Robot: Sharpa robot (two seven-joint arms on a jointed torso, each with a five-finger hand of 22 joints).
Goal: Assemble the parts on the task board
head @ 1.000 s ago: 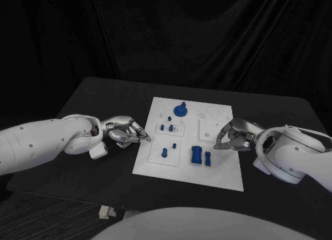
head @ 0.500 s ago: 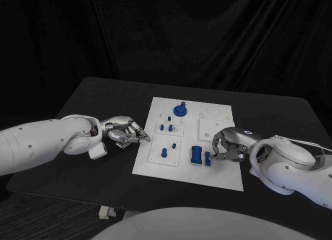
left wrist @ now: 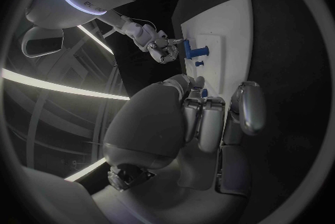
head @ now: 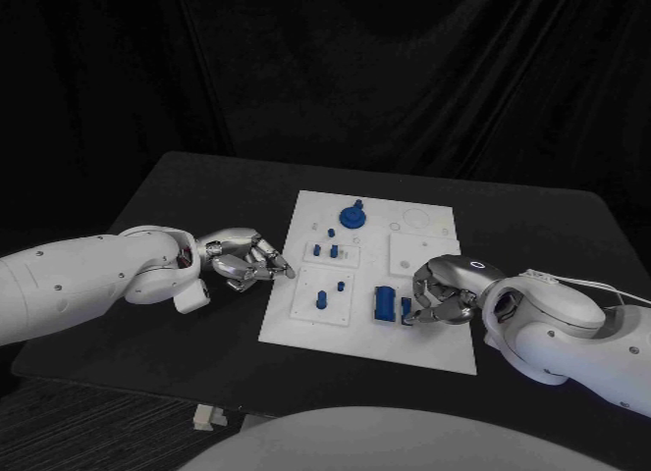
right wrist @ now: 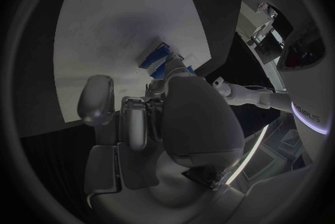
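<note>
Your right robot hand point(head: 436, 299), fingers curled at the small blue plastic peg point(head: 407, 314) (grip unclear), could knock it against the blue block point(head: 386, 304) on the white rectangular task board point(head: 436, 348), while the left robot hand point(head: 247, 260) idles closed and empty.

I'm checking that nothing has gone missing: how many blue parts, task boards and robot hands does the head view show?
Blue parts: 8
Task board: 1
Hands: 2, the left hand and the right hand
Total: 11
</note>
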